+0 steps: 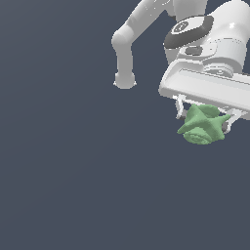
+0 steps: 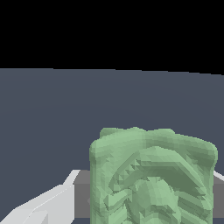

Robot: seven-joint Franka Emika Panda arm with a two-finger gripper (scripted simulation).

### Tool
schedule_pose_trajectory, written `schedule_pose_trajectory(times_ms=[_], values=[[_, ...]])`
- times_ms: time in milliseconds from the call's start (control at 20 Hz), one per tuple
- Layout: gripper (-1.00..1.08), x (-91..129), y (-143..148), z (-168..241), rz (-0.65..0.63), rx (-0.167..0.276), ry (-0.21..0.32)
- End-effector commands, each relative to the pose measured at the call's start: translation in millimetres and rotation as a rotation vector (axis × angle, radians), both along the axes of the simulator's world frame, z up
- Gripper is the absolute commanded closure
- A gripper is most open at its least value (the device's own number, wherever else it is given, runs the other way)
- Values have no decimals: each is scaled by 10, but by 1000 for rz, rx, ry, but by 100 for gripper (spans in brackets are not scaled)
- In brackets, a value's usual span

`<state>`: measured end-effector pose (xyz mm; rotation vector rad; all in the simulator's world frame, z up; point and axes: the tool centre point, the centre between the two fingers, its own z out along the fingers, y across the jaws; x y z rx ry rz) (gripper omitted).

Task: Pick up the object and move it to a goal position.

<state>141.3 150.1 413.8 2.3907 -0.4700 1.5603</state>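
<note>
— Are the jaws closed on anything?
— Yes, the gripper (image 1: 204, 118) pinches the green object (image 1: 202, 125) between its fingers, right of frame centre.
— Anything nearby?
— Only plain dark floor (image 1: 73, 171).

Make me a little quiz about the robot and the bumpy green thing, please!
1. True or false: the green figure sits between the two fingers of the end effector.
2. What colour is the robot arm? A) red B) white C) yellow
3. Fill in the word: in the wrist view, the figure looks much ____ than it does in the exterior view.

Key:
1. True. A finger shows on each side of it.
2. B.
3. Bigger. It fills much of the lower part of the wrist picture.
</note>
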Motion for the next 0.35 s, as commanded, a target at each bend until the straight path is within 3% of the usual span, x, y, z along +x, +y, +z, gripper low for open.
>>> schedule_pose_trajectory(times_ms=[0, 300], values=[[108, -1, 29, 74, -10, -6, -21], [108, 0, 57, 131, -19, -11, -39]])
